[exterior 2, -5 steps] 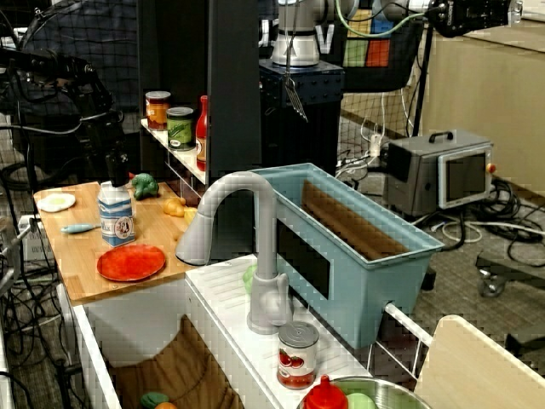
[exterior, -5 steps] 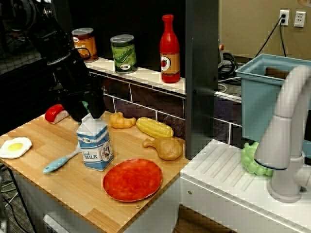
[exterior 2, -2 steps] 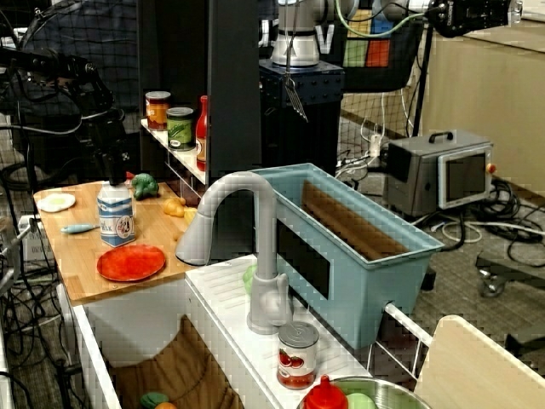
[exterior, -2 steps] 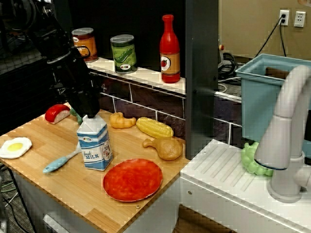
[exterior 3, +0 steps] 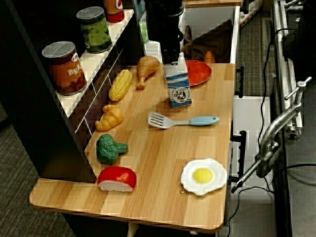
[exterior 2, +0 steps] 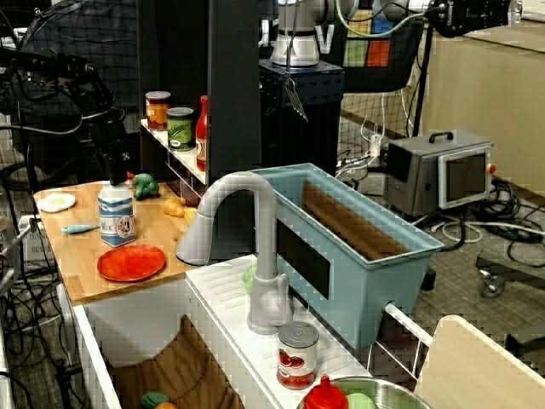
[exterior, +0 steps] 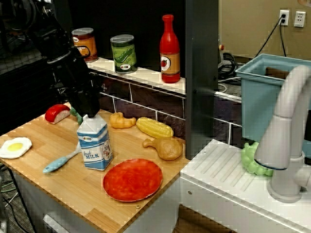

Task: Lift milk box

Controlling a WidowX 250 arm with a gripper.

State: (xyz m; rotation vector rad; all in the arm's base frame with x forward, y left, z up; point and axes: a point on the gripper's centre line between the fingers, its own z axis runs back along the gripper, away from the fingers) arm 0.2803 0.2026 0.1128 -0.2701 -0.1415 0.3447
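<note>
Nearest in the front view, we see the red plate point(exterior: 132, 179) lying flat near the front edge of the wooden surface point(exterior: 58, 191). Just behind and left of it stands the milk box point(exterior: 95, 143), upright, its base on the surface. A light-blue spatula point(exterior: 60, 161) lies beside it on the left, and a fried egg point(exterior: 14, 147) sits further left near the edge.

At the carton's gable ridge we find the black end effector point(exterior: 90, 112), coming down from the upper left. Its tips meet the top of the milk box, and in the overhead view the end effector point(exterior 3: 172, 58) appears to pinch the ridge, though we cannot tell for sure whether it is clamped or merely touching.

Behind the milk box lie a croissant point(exterior: 121, 120), a corn cob point(exterior: 154, 127) and a chicken drumstick point(exterior: 164, 147), with a red-and-white piece point(exterior: 56, 113) at the left. The overhead view also shows broccoli point(exterior 3: 109, 148) near the croissant.

Farthest back, on the shelf point(exterior: 146, 75), stand an orange can point(exterior: 84, 43), a green can point(exterior: 123, 53) and a red bottle point(exterior: 169, 50).
</note>
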